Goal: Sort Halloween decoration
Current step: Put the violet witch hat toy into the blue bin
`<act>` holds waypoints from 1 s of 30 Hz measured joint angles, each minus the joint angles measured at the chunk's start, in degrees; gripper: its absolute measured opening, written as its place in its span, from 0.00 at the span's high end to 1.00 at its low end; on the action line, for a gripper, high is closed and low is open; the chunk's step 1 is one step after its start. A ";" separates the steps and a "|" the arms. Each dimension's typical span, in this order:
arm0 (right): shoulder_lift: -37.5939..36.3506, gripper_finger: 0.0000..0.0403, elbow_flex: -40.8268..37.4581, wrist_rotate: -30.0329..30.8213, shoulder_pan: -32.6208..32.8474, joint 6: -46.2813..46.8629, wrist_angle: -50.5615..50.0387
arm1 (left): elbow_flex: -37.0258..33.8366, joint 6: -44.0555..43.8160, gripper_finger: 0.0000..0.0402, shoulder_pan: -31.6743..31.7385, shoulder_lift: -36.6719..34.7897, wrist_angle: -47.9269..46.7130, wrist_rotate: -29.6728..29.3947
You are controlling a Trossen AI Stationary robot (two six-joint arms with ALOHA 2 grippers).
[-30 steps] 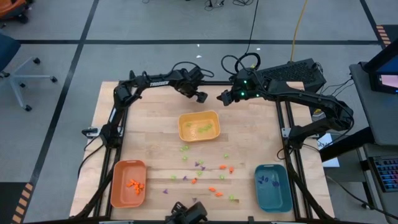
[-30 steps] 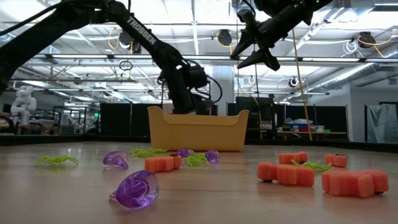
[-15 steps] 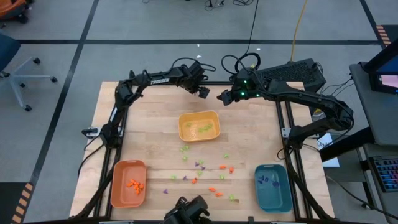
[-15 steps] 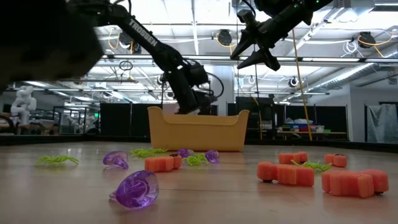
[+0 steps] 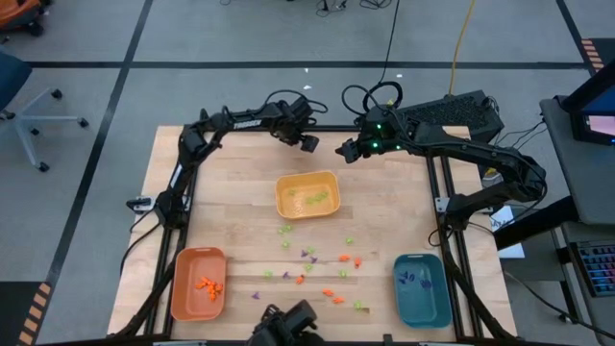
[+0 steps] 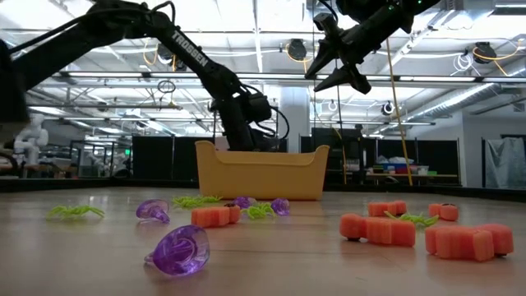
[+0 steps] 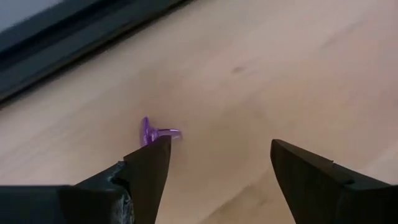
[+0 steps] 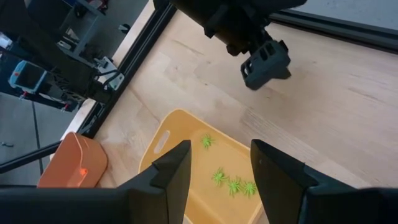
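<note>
Lowered behind the yellow tray [image 5: 307,195], left gripper [image 7: 214,168] fingers spread beside a purple piece [image 7: 151,132] — right gripper [image 5: 344,151] aloft, spread.

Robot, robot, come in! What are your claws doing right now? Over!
Left gripper open, low over a purple piece near the table's far edge. Right gripper open, empty, high above the yellow tray. Nothing in the way.

Three trays on the table [image 5: 221,192]
Middle tray [image 5: 307,195] at centre; the others [image 5: 199,284] [image 5: 421,287] at 7 and 5 o'clock; loose decoration pieces [image 5: 317,269] between them
</note>
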 joint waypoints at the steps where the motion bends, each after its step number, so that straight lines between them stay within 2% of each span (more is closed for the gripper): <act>1: 0.00 0.61 0.00 0.02 0.00 0.00 -0.04 | 0.00 0.01 0.31 0.17 0.00 -0.60 -0.38; 5: 0.00 0.61 0.00 0.00 0.00 0.00 -0.04 | 0.03 -0.17 0.31 0.78 0.00 -3.70 -0.95; 11: 0.00 0.61 0.00 -0.01 0.00 -0.14 -0.09 | 0.16 -0.29 0.31 1.42 -0.31 -15.98 -1.06; 15: 0.00 0.61 0.00 0.00 0.00 -0.63 -0.19 | -0.37 -0.26 0.31 1.10 -2.84 -20.96 -0.89; 20: 0.00 0.61 0.00 0.05 0.00 -1.21 -0.37 | 0.04 1.03 0.31 1.22 -8.00 -14.23 -1.77; 30: 0.00 0.61 0.00 0.17 0.00 -1.96 -0.37 | -0.13 1.32 0.31 5.44 -5.22 -4.93 -2.73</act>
